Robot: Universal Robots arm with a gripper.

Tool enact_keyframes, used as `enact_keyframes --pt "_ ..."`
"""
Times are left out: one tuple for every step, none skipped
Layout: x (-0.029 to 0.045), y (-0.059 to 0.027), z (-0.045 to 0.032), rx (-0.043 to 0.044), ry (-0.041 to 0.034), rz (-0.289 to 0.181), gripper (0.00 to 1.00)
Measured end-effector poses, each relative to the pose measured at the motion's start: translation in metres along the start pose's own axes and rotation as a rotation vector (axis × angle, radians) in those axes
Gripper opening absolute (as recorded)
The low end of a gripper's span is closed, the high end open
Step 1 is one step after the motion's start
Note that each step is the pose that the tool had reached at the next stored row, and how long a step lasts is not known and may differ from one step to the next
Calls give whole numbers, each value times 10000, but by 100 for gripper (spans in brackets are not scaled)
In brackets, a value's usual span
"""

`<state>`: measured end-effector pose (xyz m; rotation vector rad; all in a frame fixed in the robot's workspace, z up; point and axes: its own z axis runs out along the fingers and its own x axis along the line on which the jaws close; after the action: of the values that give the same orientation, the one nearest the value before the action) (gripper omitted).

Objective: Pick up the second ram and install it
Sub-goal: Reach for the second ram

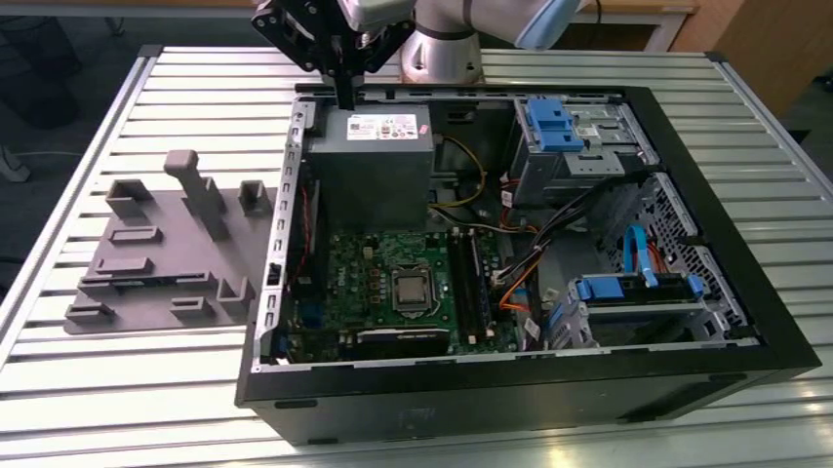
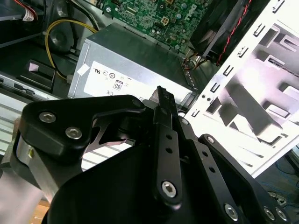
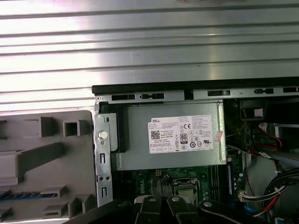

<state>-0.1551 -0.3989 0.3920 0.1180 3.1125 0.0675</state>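
Above 1 power supply [image 1: 369,161], 1 gripper [image 1: 345,100]

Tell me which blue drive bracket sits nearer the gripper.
The blue bracket next to the power supply; the other blue bracket, lower in the exterior view, lies farther from the gripper.

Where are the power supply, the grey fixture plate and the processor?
power supply [image 1: 371,175]: exterior view, on its plain grey face, clear of the label.
grey fixture plate [image 1: 182,252]: exterior view, on a bare flat stretch of its base.
processor [image 1: 414,290]: exterior view, on the middle of its silver lid.
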Motion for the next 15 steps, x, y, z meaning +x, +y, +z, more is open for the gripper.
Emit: enact_keyframes --pt "4 0 0 -1 0 0 11" --pt "9 -1 0 0 0 0 11" --pt "14 -1 1 -1 0 0 11" --pt "20 -2 1 -1 -1 0 11" --pt "26 -3 1 -1 -1 0 11" --pt "32 -3 1 -1 0 0 11" --pt "37 -3 2 -2 -1 0 11" --pt "42 -3 1 -1 0 0 11" --pt "47 -4 2 0 0 0 11" --pt "52 -4 2 0 0 0 11" --pt "60 -5 2 0 0 0 11" --pt "69 -6 2 0 0 0 11" --pt "78 -6 3 0 0 -1 11" --pt "87 -7 4 -1 0 0 11" --pt "97 -8 4 -1 0 0 11"
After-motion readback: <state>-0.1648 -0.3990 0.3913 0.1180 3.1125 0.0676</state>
